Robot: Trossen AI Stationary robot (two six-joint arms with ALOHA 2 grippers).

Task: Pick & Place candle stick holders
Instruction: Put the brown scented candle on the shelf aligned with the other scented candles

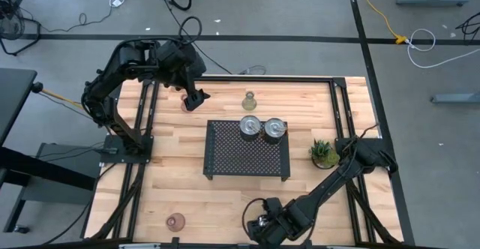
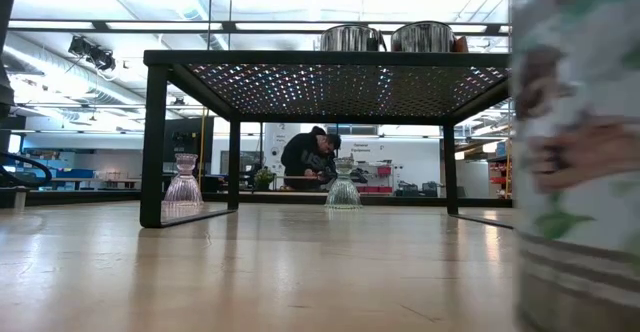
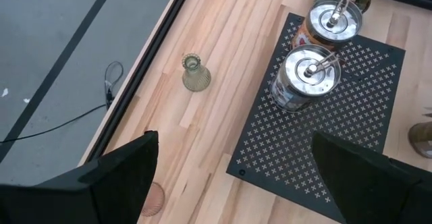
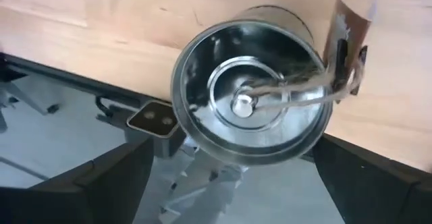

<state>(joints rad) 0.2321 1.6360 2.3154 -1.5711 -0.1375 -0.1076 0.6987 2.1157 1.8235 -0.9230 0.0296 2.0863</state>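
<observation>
Two silver holders (image 1: 250, 125) (image 1: 274, 129) stand on the black tray (image 1: 225, 159). They also show in the left wrist view (image 3: 312, 75) (image 3: 335, 18). An olive-green glass holder (image 1: 249, 100) stands on the table beyond the tray. One pink glass holder (image 1: 184, 103) stands at the far left, another (image 1: 175, 221) near the front edge. My left gripper (image 1: 196, 99) is open above the far pink holder (image 3: 154, 198). My right gripper (image 1: 259, 230) is open at the table's near edge, fingers wide on either side of a third silver holder (image 4: 250, 102), which carries twine and a tag.
A spiky green potted plant (image 1: 324, 153) stands right of the tray. The table's black frame rails (image 1: 150, 114) run along its sides. A person (image 2: 310, 157) shows in the room behind. Something large and blurred (image 2: 575, 152) fills the right of the low view.
</observation>
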